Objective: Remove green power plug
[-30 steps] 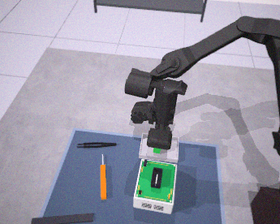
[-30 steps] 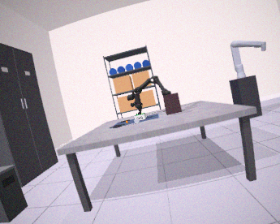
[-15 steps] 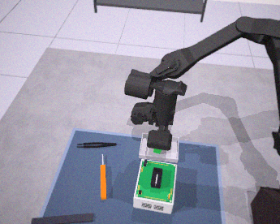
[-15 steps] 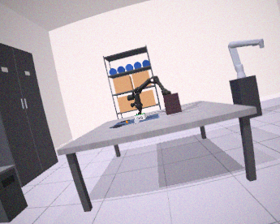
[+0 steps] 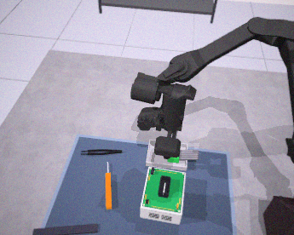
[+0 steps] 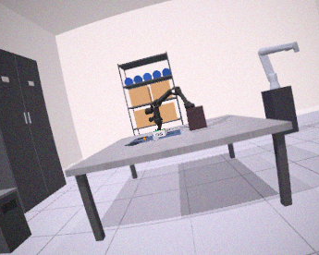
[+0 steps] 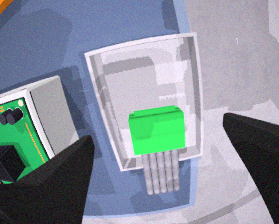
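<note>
Hand [image 5: 173, 158] [image 6: 159, 129] [image 7: 159, 131] spread wide, the bright green power plug [image 5: 174, 159] [image 7: 157, 131] released in the shallow grey tray [image 5: 166, 166] [image 7: 200, 100], its wires over the rim; what remains, I judge, is withdrawing straight up.
</note>
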Action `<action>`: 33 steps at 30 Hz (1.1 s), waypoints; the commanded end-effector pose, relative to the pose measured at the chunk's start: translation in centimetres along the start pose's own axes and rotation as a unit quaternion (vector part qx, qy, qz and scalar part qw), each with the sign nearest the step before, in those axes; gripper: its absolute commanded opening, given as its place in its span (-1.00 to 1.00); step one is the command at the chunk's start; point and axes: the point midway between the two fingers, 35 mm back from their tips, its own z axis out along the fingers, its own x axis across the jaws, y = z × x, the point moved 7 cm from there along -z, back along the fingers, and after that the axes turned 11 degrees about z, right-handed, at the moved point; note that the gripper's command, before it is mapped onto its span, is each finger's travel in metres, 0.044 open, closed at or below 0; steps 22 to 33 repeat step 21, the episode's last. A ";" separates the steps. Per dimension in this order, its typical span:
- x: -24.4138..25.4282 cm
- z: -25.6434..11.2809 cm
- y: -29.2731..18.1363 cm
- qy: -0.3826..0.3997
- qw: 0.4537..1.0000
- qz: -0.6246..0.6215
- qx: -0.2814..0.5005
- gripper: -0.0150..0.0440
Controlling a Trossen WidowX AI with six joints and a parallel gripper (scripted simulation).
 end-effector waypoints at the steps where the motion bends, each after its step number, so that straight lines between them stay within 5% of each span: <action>1: 0.0 0.0 0.0 0.000 1.000 0.001 0.000 1.00; 8: 0.0 -0.3 0.0 0.000 1.000 0.001 0.000 1.00; 16: 0.0 -8.0 0.0 0.002 1.000 0.003 0.004 1.00; 33: 0.0 -8.2 0.0 0.002 1.000 0.003 0.004 1.00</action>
